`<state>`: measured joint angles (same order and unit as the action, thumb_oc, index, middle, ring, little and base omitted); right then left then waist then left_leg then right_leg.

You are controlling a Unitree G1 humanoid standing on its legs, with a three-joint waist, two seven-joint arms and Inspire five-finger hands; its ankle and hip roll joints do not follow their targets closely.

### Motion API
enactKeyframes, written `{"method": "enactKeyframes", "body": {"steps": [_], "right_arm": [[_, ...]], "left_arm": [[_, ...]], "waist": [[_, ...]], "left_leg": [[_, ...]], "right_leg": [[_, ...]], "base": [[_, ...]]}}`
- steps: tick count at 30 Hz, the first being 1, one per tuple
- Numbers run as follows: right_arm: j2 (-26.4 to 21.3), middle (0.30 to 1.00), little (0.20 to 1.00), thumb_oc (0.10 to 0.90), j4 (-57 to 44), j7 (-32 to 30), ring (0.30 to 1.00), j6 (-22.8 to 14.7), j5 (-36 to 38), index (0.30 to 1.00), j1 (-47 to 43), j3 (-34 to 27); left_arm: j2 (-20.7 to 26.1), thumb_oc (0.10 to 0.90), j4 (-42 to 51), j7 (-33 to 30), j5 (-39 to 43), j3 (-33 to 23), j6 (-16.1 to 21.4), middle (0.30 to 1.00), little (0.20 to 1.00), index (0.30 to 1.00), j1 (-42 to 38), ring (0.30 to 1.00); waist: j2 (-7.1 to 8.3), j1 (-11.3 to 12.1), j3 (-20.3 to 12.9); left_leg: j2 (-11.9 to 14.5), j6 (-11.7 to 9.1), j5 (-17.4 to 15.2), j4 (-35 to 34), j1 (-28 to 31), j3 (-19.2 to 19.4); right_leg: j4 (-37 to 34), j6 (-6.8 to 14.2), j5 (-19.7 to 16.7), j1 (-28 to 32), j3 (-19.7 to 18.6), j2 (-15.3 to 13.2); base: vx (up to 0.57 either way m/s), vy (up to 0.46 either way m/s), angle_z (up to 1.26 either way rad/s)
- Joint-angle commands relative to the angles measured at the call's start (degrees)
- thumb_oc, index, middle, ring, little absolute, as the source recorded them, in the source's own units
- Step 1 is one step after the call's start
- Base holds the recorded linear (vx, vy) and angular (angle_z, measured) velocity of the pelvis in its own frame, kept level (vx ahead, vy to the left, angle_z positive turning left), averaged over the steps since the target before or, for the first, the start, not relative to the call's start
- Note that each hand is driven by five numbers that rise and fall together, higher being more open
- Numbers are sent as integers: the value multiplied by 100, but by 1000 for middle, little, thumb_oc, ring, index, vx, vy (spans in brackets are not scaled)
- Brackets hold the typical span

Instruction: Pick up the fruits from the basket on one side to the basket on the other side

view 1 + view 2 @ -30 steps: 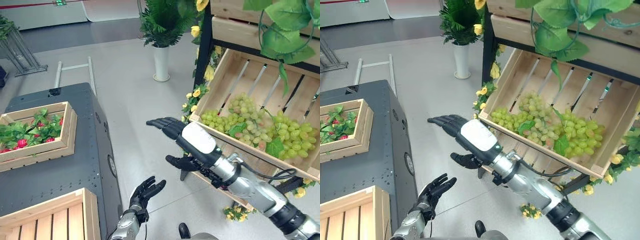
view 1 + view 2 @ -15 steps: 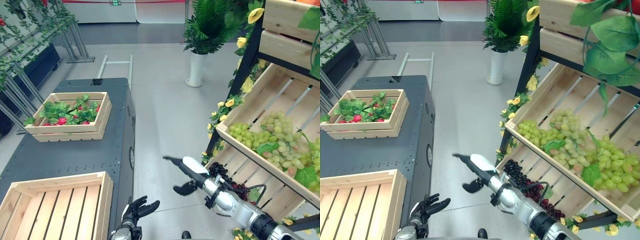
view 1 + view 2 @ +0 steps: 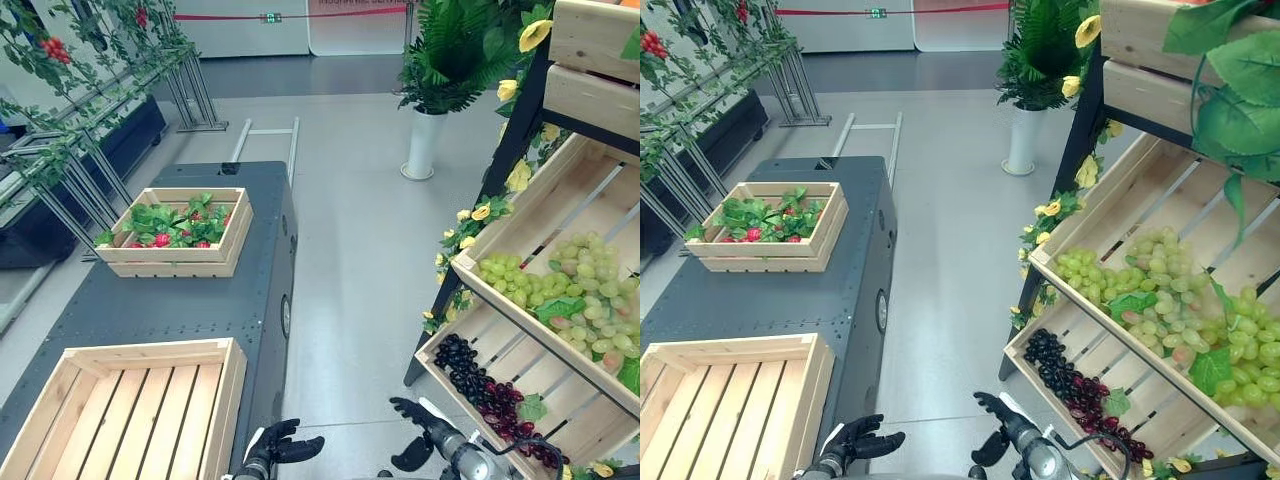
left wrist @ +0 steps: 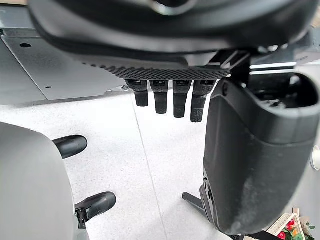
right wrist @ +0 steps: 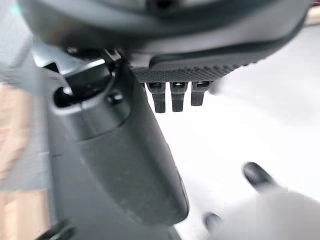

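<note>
Both hands are seen low in the head views, held open with relaxed fingers and nothing in them: the left hand [image 3: 283, 447] beside the dark counter [image 3: 190, 310], the right hand [image 3: 418, 425] just before the lower shelf crate. The fruit to be moved is judged to be the dark grapes [image 3: 478, 385] in that lower crate [image 3: 560, 420] of the shelf on the right; green grapes [image 3: 560, 295] are heaped in the tilted crate above. An empty wooden crate [image 3: 130, 410] is set on the counter's near end, likely as the receiving basket. A farther crate [image 3: 180, 232] is already filled with leaves and red fruit.
</note>
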<state>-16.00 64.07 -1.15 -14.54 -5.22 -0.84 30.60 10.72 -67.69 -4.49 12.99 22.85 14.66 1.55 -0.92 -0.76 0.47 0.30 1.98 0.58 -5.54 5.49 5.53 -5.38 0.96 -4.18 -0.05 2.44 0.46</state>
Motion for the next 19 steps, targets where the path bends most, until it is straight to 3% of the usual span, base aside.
{"method": "enactKeyframes", "body": {"steps": [1, 3, 9, 13, 19], "right_arm": [[271, 900, 900, 800, 579, 274, 900, 412, 750, 900, -376, -277], [369, 900, 900, 800, 911, 369, 900, 623, 838, 900, -385, -565], [324, 900, 900, 800, 764, 412, 900, 422, 240, 900, -507, -403], [345, 900, 900, 800, 752, 242, 900, 490, 1117, 900, -562, -580], [502, 900, 900, 800, 914, 476, 900, 445, 964, 900, -409, -715]], "left_arm": [[-103, 800, -414, -388, -466, 147, 210, 900, 900, 900, -444, 900], [-185, 800, -481, -393, -441, 149, 178, 900, 900, 900, -505, 900], [-169, 800, -556, -166, -737, 258, -101, 900, 900, 900, -498, 900], [-121, 800, -678, -219, -760, 167, -281, 900, 900, 900, -502, 900], [-169, 800, -717, -183, -654, 117, -182, 900, 900, 900, -559, 900]], "waist": [[128, 16, 47], [130, 18, 42], [160, 72, 41], [177, 95, 42], [134, 17, 28]], "left_leg": [[-287, 157, -341, 54, -96, -262], [-290, 154, -328, 54, -56, -299], [-315, 150, -293, 54, -18, -394], [-332, 173, -301, 54, 21, -416], [-343, 194, -352, 54, 103, -370]], "right_leg": [[38, 113, 262, 307, 155, -45], [38, 82, 271, 360, 129, -12], [38, 37, 293, 432, 163, 13], [38, 4, 331, 498, 182, 24], [38, 5, 358, 549, 122, 30]], "base": [[3, -4, 6], [5, -4, 2], [-1, -15, 15], [-25, -26, 0], [0, 0, 0]]}}
